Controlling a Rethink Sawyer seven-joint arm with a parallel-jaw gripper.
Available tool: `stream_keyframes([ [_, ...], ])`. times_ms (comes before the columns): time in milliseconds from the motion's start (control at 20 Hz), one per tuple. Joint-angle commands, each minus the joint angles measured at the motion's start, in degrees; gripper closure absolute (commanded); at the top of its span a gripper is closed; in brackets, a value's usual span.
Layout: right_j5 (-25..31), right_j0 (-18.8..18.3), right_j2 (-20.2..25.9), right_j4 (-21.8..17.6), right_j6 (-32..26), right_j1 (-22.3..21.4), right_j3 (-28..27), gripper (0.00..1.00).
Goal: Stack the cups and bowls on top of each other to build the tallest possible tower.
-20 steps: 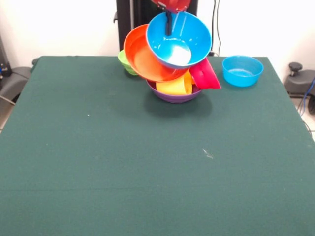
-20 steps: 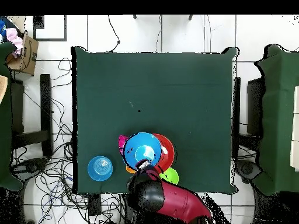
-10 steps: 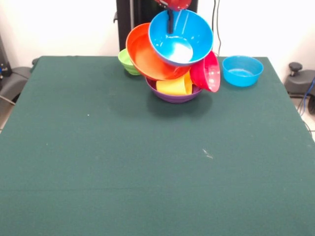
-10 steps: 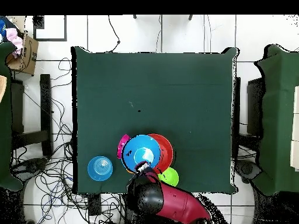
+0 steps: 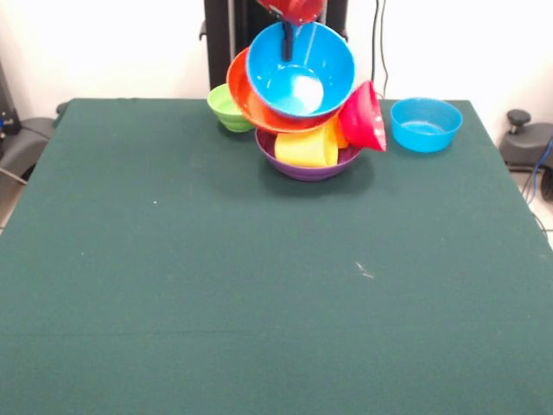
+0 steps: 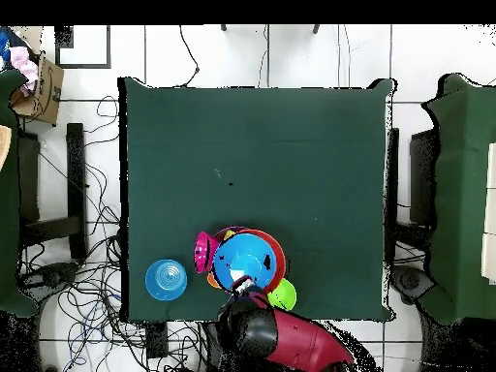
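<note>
The tower stands at the table's far side. A purple bowl (image 5: 304,169) at the bottom holds a yellow cup (image 5: 307,148) lying on its side. A large orange bowl (image 5: 243,93) leans tilted on top of them. A large blue bowl (image 5: 300,69) rests in it, tipped with its mouth toward the camera. My gripper (image 5: 289,39) comes down from above and is shut on the blue bowl's upper rim, one dark finger inside it. A small red bowl (image 5: 363,117) leans on edge against the pile's right side. From overhead, the blue bowl (image 6: 244,262) hides most of the pile, with my gripper (image 6: 239,283) at its edge.
A small light green bowl (image 5: 227,109) sits just left of the pile, touching or nearly touching the orange bowl. A small blue bowl (image 5: 425,124) stands upright to the right, near the table's far corner. The green table (image 5: 259,294) stretches toward the camera.
The blue bowl, held by my gripper, has shifted left in the front view and settled deeper into the orange bowl, which now tilts less. The red bowl has tipped up on edge.
</note>
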Motion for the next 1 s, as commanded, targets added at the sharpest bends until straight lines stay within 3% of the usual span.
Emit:
stream_keyframes([
  [50,-3.4,1.9,-1.5,-4.5,2.0,4.6,-4.2,0.0],
  [550,-6.1,2.3,-3.0,-6.9,2.1,6.3,-5.6,0.0],
  [650,-5.6,0.8,-1.5,-6.6,2.4,6.4,-5.3,0.0],
  [850,-3.3,2.5,-1.6,-5.3,3.3,3.8,-4.6,0.0],
  [1000,2.3,2.9,-1.3,-3.9,2.6,-1.1,-4.0,0.0],
])
